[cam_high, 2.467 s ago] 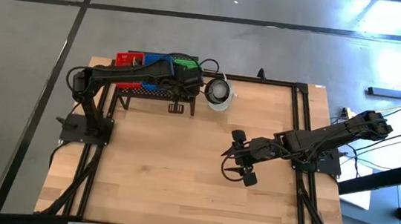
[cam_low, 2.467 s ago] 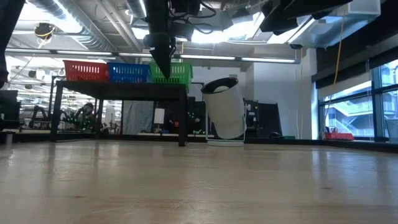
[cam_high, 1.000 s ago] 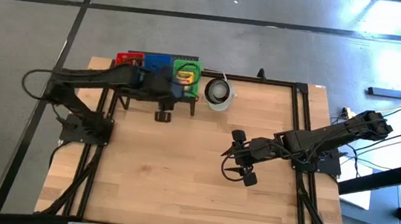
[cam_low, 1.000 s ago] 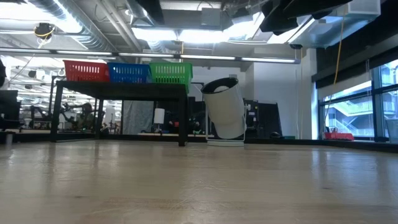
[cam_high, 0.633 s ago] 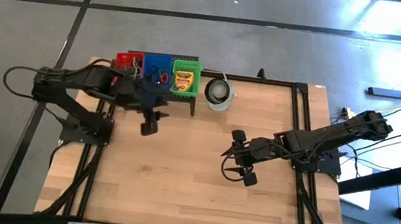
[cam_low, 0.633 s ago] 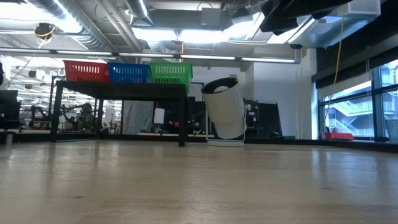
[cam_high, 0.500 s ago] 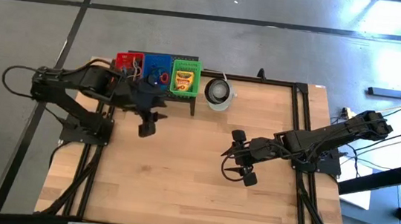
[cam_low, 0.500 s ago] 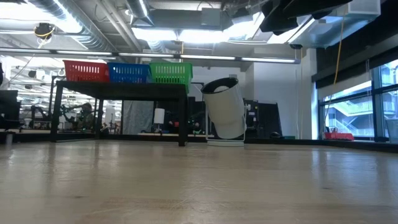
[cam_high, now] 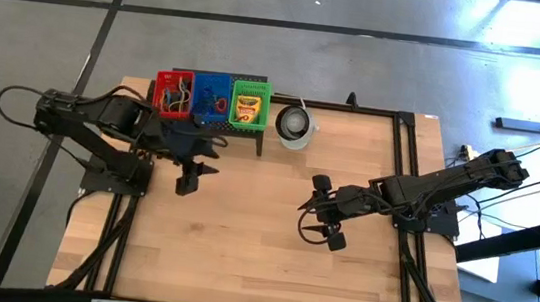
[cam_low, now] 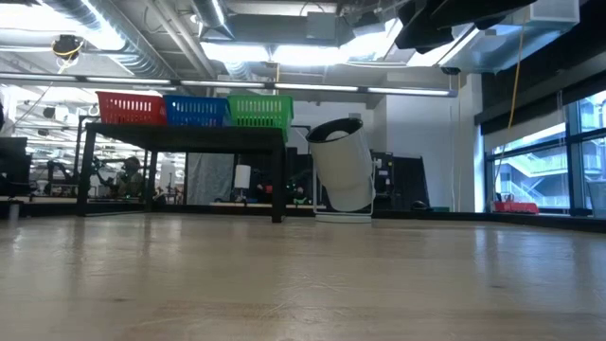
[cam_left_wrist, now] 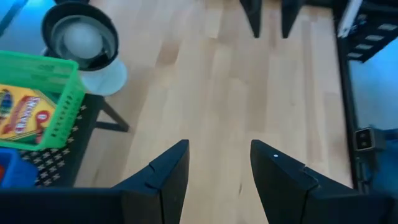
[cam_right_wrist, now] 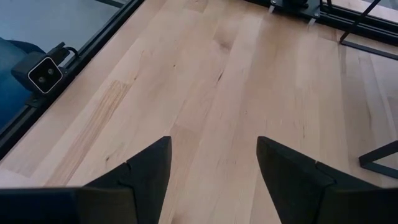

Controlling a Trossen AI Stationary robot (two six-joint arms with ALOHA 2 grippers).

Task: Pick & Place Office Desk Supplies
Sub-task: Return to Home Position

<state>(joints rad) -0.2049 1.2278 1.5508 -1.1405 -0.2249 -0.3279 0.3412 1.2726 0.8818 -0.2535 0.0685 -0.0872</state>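
- The left gripper (cam_high: 188, 177) is held open and empty; the crayon boxes (cam_high: 248, 103) lie binned on the stand (cam_low: 185, 135) just beside it.
- The right gripper (cam_high: 321, 223) is parked well apart, open and empty.
- Homing is judged in hand; the left arm must be folded clear.

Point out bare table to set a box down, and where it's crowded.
Bare: the table half away from the stand, and the strip between left tool and right tool. Crowded: the stand's corner, with three bins and the cup.
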